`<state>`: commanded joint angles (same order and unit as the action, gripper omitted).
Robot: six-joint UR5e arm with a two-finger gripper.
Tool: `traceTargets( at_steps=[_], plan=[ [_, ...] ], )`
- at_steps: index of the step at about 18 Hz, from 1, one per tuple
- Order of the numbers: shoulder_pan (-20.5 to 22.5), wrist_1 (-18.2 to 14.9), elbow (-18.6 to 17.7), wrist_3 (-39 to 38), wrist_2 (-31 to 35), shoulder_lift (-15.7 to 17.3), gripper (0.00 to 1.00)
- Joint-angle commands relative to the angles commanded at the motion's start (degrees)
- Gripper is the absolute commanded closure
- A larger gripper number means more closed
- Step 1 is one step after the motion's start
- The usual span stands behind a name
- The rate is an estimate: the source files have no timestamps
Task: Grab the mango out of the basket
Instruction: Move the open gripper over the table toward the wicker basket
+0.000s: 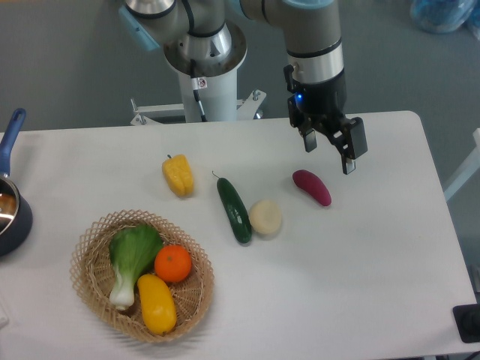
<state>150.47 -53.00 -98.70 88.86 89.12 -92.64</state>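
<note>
The mango (157, 303) is a smooth yellow-orange oblong fruit lying at the front of the round wicker basket (94, 229), at the table's front left. Beside it in the basket are a round orange (173, 263) and a green bok choy (132, 259). My gripper (329, 151) hangs open and empty high above the table at the back right, far from the basket, near a purple eggplant (311, 187).
On the table lie a yellow bell pepper (178, 175), a dark green cucumber (234, 209) and a pale round onion-like vegetable (265, 217). A blue-handled pot (10, 206) sits at the left edge. The robot base (205, 82) stands behind the table.
</note>
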Motion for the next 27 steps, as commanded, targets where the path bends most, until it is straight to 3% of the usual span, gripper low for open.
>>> traceTargets(
  at_steps=[19, 27],
  plan=[
    [-0.1, 0.1, -4.0, -1.5, -1.0, 0.5, 0.00],
    [-4.6, 0.0, -3.6, -28.5, -1.1, -2.0, 0.00]
  ],
)
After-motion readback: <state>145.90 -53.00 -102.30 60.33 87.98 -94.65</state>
